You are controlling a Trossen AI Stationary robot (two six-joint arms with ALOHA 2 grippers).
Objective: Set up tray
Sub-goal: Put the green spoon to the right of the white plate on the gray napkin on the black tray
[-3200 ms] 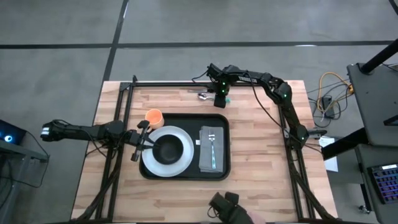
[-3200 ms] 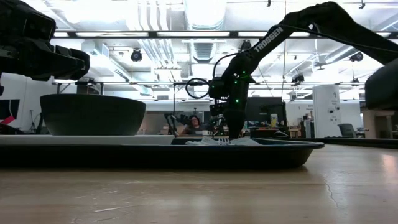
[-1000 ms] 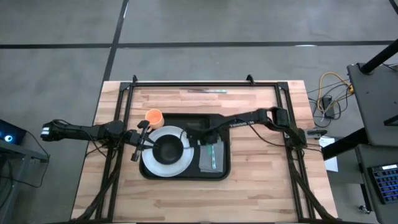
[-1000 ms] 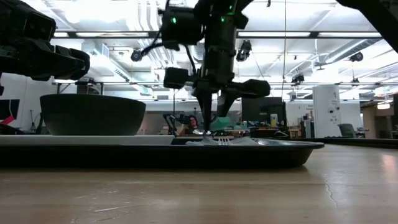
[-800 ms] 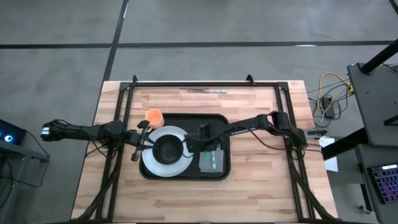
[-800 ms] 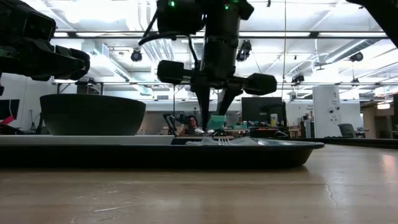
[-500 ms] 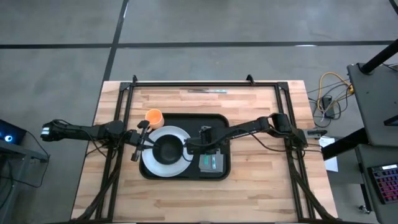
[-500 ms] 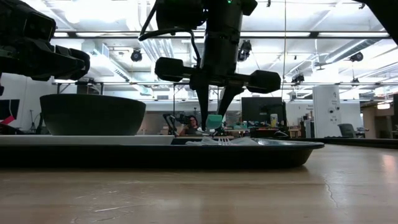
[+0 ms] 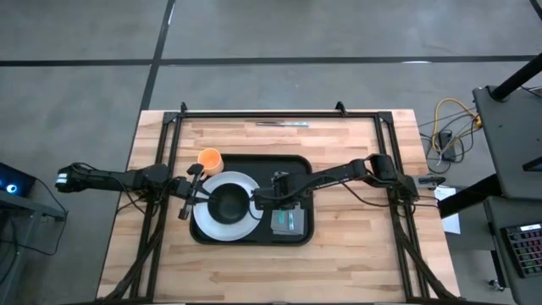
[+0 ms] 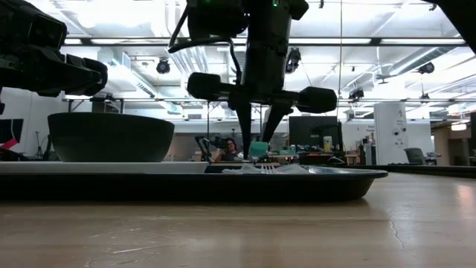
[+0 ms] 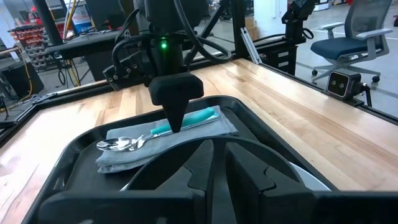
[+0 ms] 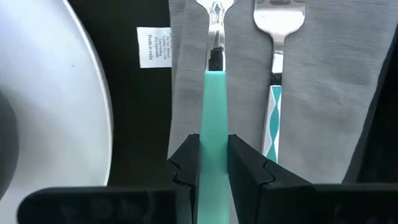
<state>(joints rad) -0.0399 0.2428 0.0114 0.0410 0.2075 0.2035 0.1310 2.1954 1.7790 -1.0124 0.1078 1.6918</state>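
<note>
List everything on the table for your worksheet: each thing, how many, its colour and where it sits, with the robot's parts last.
table: one, light wood, under everything.
tray: one, black, mid-table.
plate: one, white, in the tray's left part.
bowl: one, dark, on the plate.
napkin: one, grey, in the tray's right part.
fork: one, silver with teal patterned handle, on the napkin.
spoon: one, silver with teal handle, on the napkin beside the fork.
cup: one, orange, on the tray by its far left corner.
thin utensil: one, silver, near the table's far edge.
right gripper: shut on the spoon's handle.
left gripper: shut, by the plate's left rim.
</note>
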